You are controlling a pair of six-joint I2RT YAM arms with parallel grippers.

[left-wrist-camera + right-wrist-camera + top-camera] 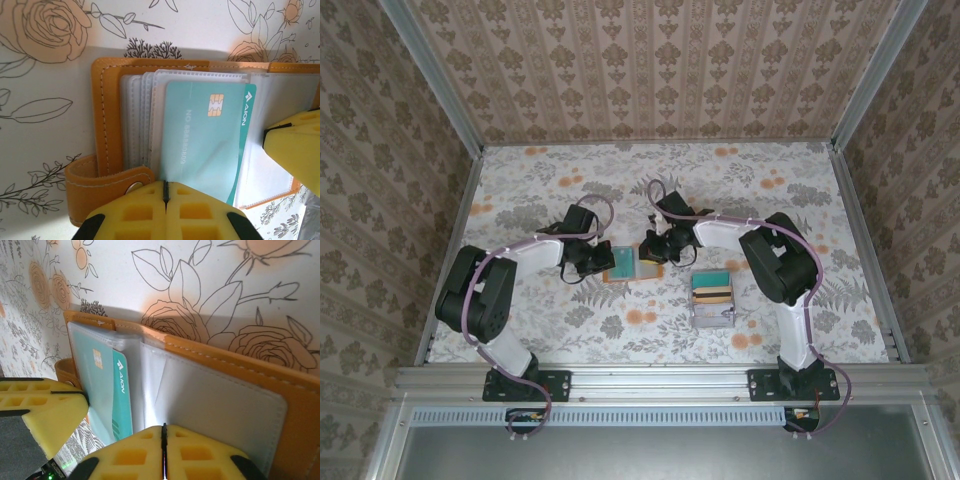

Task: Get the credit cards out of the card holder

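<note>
Card holder (107,115): open flat on table (50,150), teal credit card (200,140) sleeved inside | left fingers (130,215): pressed together, empty, apparently pinning the tab edge | right fingers (200,455): together, empty, over the grey panel, likely steadying it.

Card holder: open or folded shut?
Open: the card holder lies spread flat, clear sleeves fanned, a teal card showing inside.

Overhead rear view, wrists close, sharing card holder (105,115)
</note>
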